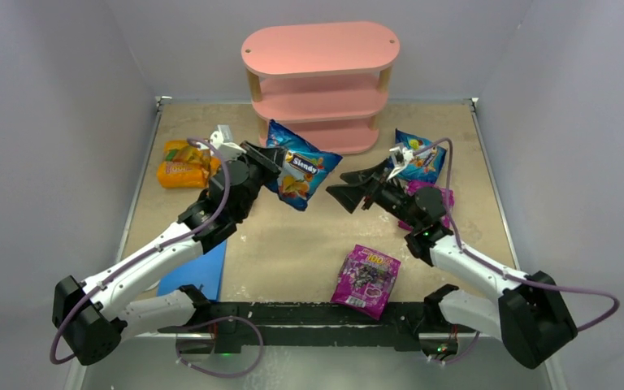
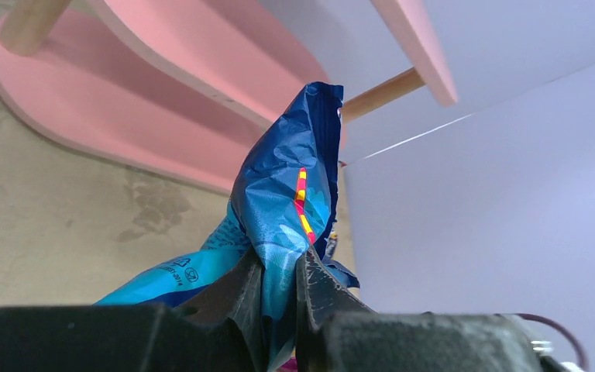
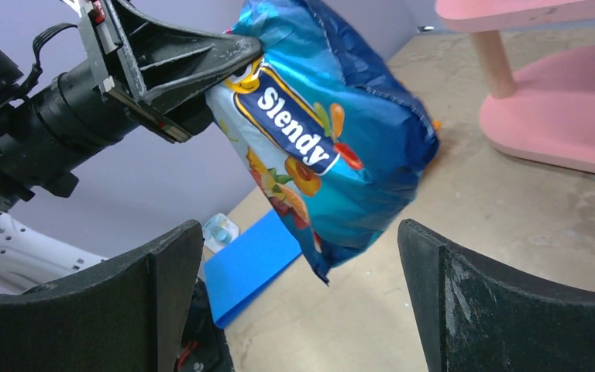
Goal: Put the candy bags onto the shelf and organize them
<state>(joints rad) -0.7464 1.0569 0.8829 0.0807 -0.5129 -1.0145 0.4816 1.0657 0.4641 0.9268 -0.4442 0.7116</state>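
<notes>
My left gripper [image 1: 270, 166] is shut on a blue candy bag [image 1: 301, 166] marked "Slendy" and holds it in the air in front of the pink shelf [image 1: 322, 81]. The bag also shows in the left wrist view [image 2: 287, 194], pinched between the fingers, and in the right wrist view [image 3: 325, 139]. My right gripper [image 1: 337, 185] is open and empty, just right of that bag and pointing at it. A second blue bag [image 1: 422, 156] and a magenta bag [image 1: 435, 201] lie behind the right arm. Another magenta bag [image 1: 366, 280] lies near the front. Two orange bags [image 1: 183, 165] lie at the left.
A flat blue mat [image 1: 195, 272] lies at the front left under the left arm, also seen in the right wrist view [image 3: 252, 263]. Grey walls enclose the table on three sides. The shelf's three boards hold nothing.
</notes>
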